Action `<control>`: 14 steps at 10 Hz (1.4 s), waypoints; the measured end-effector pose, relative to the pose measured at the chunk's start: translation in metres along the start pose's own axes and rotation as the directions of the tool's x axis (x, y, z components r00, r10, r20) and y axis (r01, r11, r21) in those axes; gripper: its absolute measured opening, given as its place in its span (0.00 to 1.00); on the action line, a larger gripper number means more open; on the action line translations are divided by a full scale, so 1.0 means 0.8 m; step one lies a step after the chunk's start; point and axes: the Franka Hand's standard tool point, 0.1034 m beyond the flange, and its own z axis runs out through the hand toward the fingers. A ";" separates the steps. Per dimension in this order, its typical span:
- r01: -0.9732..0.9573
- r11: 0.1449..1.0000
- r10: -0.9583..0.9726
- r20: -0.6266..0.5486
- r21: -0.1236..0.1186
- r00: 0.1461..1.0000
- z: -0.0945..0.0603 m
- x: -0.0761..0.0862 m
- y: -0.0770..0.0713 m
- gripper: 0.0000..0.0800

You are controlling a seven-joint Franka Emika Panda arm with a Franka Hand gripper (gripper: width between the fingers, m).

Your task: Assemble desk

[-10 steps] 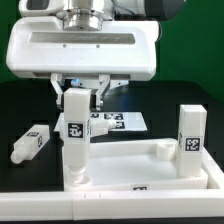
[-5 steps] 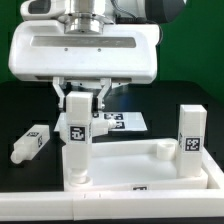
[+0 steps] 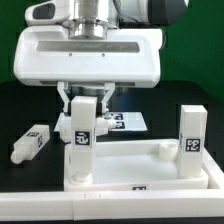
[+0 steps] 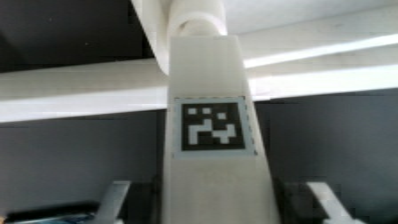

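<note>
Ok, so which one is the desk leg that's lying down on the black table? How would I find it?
Find the big white desk panel at the front, with two upright legs standing on it. Look past its end on the exterior view's left, onto the black table: the loose leg is there. It is lying on its side, off the panel.

No readable writing; only coded square tags (image 4: 214, 125) on the legs (image 3: 191, 120), the panel and the sheet behind.
</note>
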 end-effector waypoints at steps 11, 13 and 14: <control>-0.034 0.998 0.030 0.091 0.044 0.995 0.007 0.010 -0.005 0.80; -0.129 0.989 0.108 0.229 0.078 0.967 0.010 0.013 -0.016 0.81; -0.151 0.985 0.118 0.308 0.088 0.944 0.010 0.015 -0.017 0.81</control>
